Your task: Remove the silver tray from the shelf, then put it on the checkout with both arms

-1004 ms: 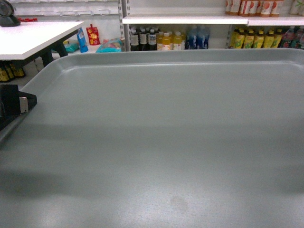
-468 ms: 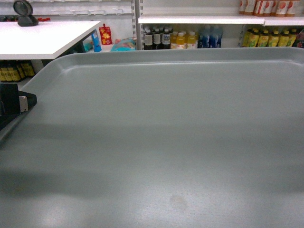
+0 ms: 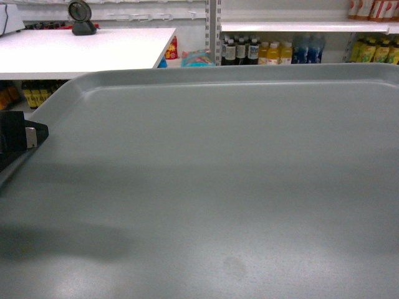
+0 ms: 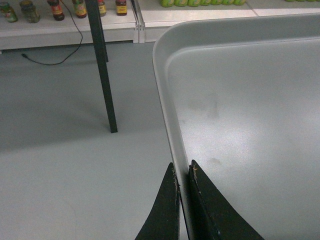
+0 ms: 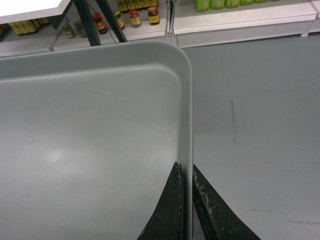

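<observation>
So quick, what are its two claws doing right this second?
Left gripper: shut on the left rim of the silver tray.
Right gripper: shut on the tray's right rim.

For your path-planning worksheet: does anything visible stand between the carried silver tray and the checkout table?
Nothing visible does. The silver tray hangs over open floor; the checkout top is bare except a scanner at its far edge and a white device at its far left corner.
</observation>
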